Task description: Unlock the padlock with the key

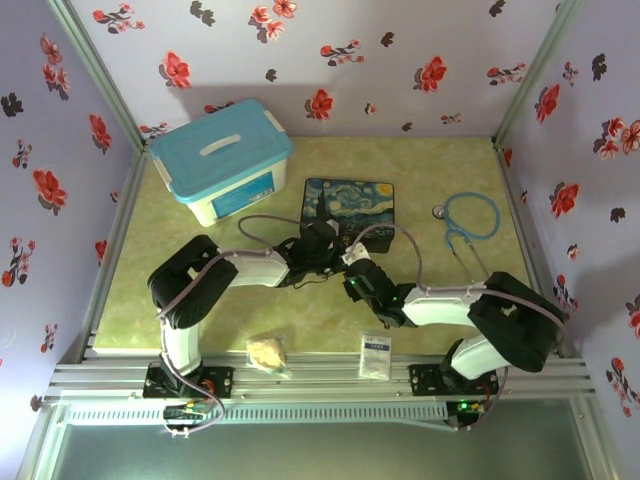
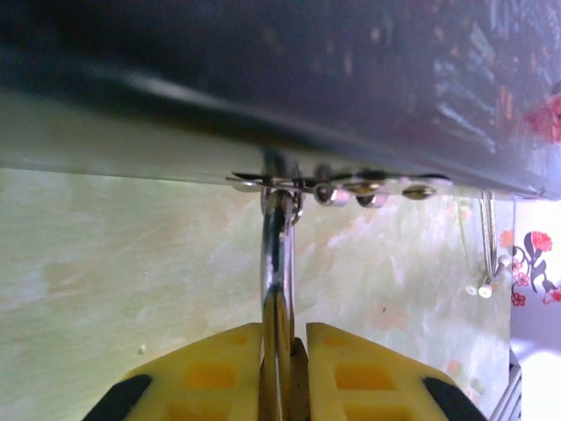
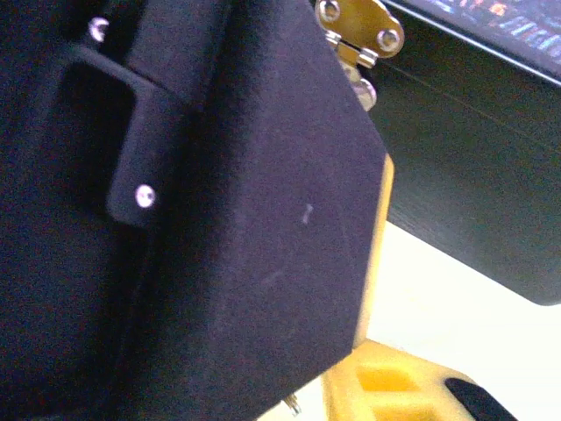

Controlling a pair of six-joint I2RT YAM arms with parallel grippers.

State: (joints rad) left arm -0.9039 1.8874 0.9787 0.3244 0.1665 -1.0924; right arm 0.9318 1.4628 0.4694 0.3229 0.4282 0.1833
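**Desk:** What are you looking at, biggest first?

**Me:** I'm looking at the green marbled table point(image 1: 180, 310). The flat, rigid starry tin point(image 1: 350, 205) is lying mid-table, and both arms are meeting at its near edge.

**Desk:** And the grippers?

**Me:** The left gripper point(image 2: 285, 338) is clamping its 2 yellow fingers point(image 2: 219, 368) on the padlock point(image 2: 278, 263). It's pinching the thin silver shackle point(image 2: 277, 224), which is hanging from the tin's metal hasp point(image 2: 351, 187). The right gripper point(image 1: 352, 262) is crowding in beside it. I'm seeing 1 yellow finger point(image 3: 377, 386) in its wrist view, so I cannot tell whether its jaws are parted or closed.

**Desk:** How is the lock going to handle?

**Me:** I'm judging it small, light, hard and slick. That polished shackle is likely wanting to swivel between the pads, so gripping the body would be steadier. A tiny metal tip point(image 3: 292, 405) may be the key; I cannot tell. I'm expecting it to be slim, stiff and easily skewed.
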